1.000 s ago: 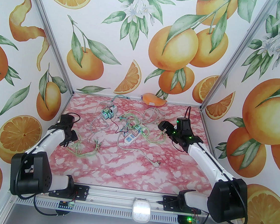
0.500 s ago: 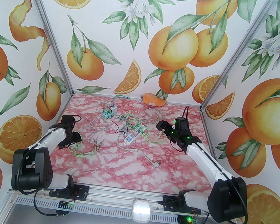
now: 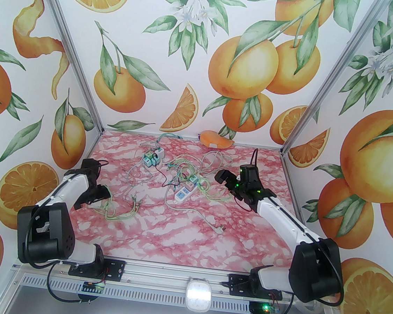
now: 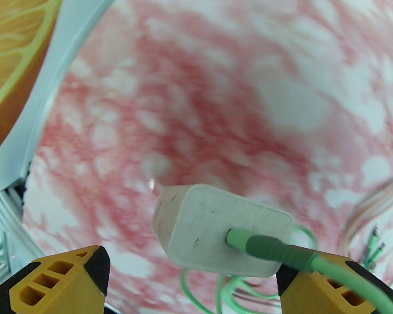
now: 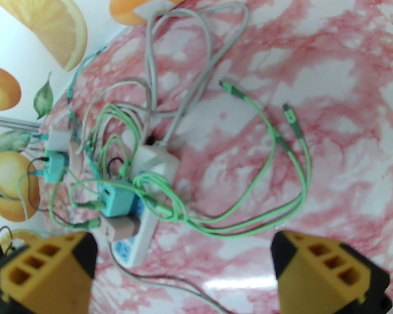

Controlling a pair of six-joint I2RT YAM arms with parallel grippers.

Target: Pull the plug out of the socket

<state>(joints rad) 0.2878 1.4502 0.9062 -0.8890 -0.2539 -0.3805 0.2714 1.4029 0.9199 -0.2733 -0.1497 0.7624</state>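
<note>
Left hand (image 4: 190,269) spread wide; white plug (image 4: 215,227) sits between its fingers (image 4: 76,276).

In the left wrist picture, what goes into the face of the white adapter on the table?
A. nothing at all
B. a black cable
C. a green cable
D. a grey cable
C: a green cable with a green strain sleeve enters the round port in the face of the white adapter.
</note>
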